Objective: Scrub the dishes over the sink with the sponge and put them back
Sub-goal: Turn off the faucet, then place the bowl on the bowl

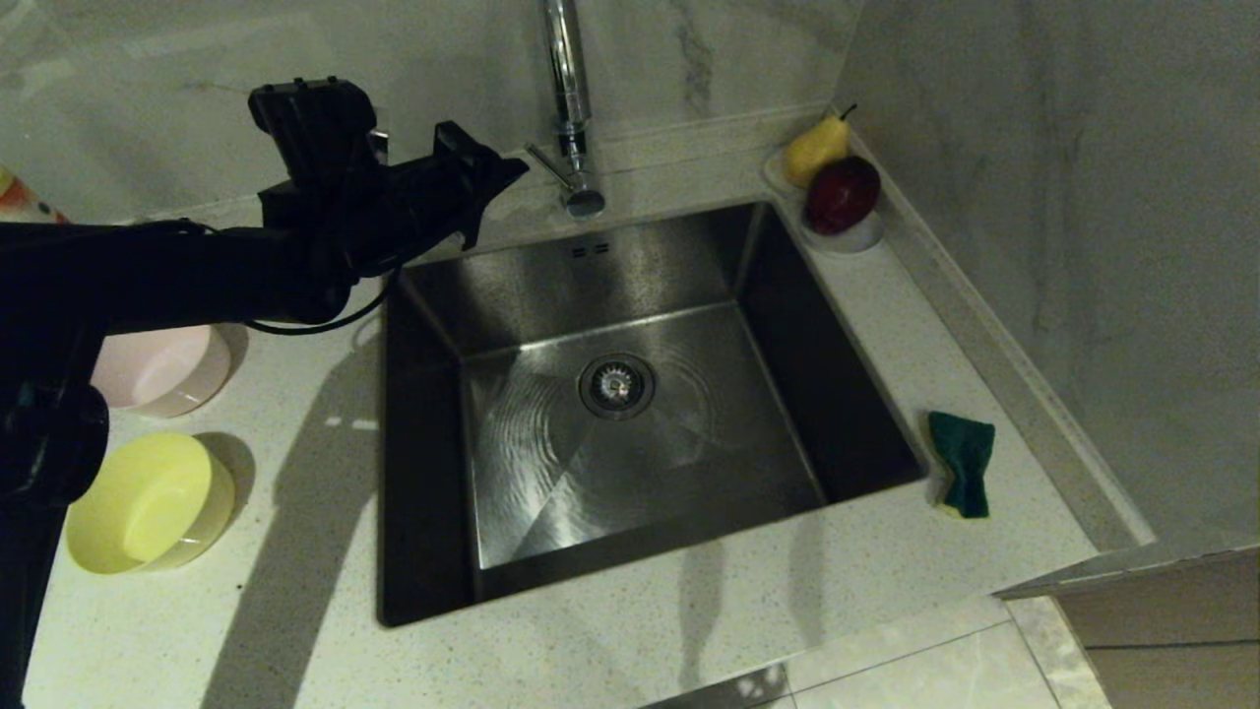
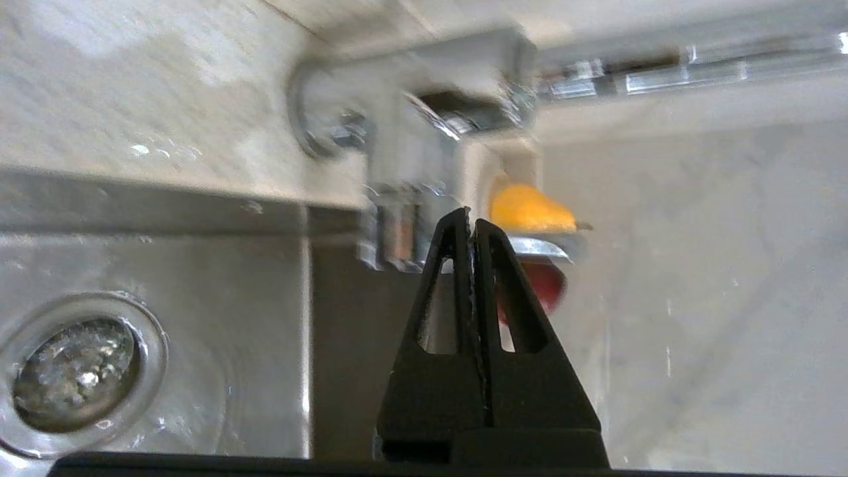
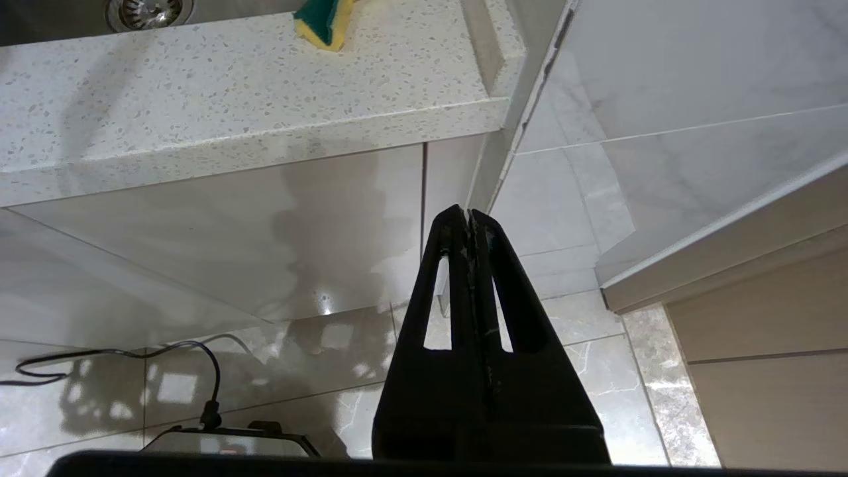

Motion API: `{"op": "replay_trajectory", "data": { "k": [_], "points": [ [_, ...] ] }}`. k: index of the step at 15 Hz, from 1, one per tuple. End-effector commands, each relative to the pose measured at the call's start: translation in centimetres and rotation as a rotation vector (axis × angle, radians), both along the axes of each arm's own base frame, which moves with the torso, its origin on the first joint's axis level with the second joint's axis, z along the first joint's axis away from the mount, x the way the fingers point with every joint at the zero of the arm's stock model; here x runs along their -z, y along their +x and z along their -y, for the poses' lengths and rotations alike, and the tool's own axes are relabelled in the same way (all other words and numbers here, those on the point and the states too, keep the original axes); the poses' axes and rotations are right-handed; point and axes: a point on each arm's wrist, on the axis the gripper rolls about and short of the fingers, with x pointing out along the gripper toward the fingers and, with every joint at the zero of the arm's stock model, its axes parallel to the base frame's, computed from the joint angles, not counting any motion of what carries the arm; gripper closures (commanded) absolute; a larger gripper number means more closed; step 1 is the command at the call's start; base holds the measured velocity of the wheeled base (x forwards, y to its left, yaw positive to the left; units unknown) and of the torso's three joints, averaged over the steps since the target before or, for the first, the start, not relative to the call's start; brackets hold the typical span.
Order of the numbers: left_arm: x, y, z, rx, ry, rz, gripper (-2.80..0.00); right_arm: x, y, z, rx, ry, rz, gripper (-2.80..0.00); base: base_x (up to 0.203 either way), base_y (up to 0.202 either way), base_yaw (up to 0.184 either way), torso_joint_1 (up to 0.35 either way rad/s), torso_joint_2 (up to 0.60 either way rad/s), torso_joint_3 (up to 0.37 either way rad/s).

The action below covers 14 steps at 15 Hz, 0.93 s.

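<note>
The steel sink has a round drain and nothing in it. On the counter to its left stand a pale pink bowl and a yellow bowl, the pink one partly hidden by my left arm. The green-and-yellow sponge lies on the counter right of the sink. My left gripper is shut and empty above the sink's back left corner, its tips close to the faucet's lever. My right gripper hangs shut and empty below the counter's front edge, with the sponge far above it.
The chrome faucet rises behind the sink. A white dish with a pear and a red apple sits at the back right corner. Walls close off the back and right. A cable lies on the floor.
</note>
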Motion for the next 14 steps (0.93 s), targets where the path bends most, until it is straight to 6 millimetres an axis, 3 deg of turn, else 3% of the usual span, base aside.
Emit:
{"op": "replay_trajectory", "data": {
  "k": [1, 4, 8, 11, 14],
  "points": [
    [-3.0, -3.2, -0.7, -0.002, -0.015, 0.051, 0.00, 0.0, 0.0, 0.0, 0.000, 0.000, -0.001, 0.00, 0.000, 0.000, 0.000, 0.000, 0.00, 0.000],
    [-5.6, -8.1, -1.7, -0.027, 0.038, 0.110, 0.00, 0.0, 0.0, 0.0, 0.000, 0.000, -0.001, 0.00, 0.000, 0.000, 0.000, 0.000, 0.00, 0.000],
    [-7.5, -17.2, -3.6, -0.158, 0.294, 0.211, 0.00, 0.0, 0.0, 0.0, 0.000, 0.000, -0.001, 0.00, 0.000, 0.000, 0.000, 0.000, 0.00, 0.000],
    [-5.5, -23.7, -5.3, -0.396, 0.549, 0.200, 0.00, 0.0, 0.0, 0.0, 0.000, 0.000, -0.001, 0.00, 0.000, 0.000, 0.000, 0.000, 0.00, 0.000],
    [-3.5, -30.8, -7.1, -0.548, 0.666, 0.223, 0.00, 0.0, 0.0, 0.0, 0.000, 0.000, -0.001, 0.00, 0.000, 0.000, 0.000, 0.000, 0.00, 0.000]
  ]
}}
